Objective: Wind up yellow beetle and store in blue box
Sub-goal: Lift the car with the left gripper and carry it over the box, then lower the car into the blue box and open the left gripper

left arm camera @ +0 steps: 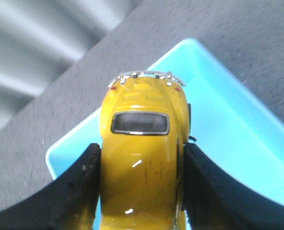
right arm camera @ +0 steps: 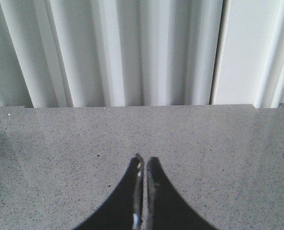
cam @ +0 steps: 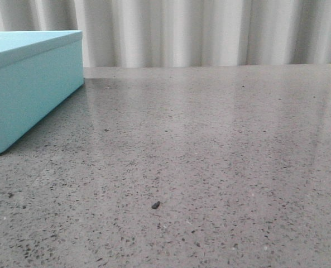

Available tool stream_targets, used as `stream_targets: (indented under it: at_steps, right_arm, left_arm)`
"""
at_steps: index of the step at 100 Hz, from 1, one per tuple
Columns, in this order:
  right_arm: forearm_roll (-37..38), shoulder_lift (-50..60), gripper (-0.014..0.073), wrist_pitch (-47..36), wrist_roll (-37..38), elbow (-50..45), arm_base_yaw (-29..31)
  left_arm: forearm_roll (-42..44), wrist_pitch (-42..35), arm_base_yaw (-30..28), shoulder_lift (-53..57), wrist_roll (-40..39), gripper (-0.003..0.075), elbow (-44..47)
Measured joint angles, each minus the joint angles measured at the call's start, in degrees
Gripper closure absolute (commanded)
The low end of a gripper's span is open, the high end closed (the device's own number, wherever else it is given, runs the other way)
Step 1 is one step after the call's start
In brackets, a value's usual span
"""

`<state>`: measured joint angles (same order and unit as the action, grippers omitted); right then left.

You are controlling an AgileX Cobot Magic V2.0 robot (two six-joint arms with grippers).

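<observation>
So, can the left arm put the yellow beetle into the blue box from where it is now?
Probably yes. The left gripper holds the yellow beetle directly above the open blue box, and nothing shows between the car and the box floor. How high it hangs cannot be told.

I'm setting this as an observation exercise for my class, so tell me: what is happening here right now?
The left gripper is shut on a small glossy yellow toy beetle car, holding it above the open, light turquoise-blue rectangular box. The car is not yet set down inside. The right gripper is closed and empty over the grey speckled table. In the front view only the box shows, at the table's left.
</observation>
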<state>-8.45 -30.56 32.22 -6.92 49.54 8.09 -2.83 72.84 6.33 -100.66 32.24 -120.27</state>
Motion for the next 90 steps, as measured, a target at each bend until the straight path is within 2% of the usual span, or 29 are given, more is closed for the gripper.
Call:
stream_targets:
  at_steps: [15, 60, 90]
  right_arm:
    - [0.0, 0.0, 0.0654, -0.2, -0.1, 0.0, 0.0]
    - [0.1, 0.0, 0.0654, -0.8, -0.4, 0.0, 0.0]
    - [0.1, 0.0, 0.0654, -1.4, -0.4, 0.0, 0.0]
  left_arm:
    - [0.0, 0.0, -1.7, 0.0, -1.7, 0.0641, 5.1]
    - [-1.1, -0.8, -1.7, -0.1, -2.1, 0.0641, 22.2]
    - [-1.8, -6.9, -1.7, -0.1, -2.2, 0.0636, 29.1]
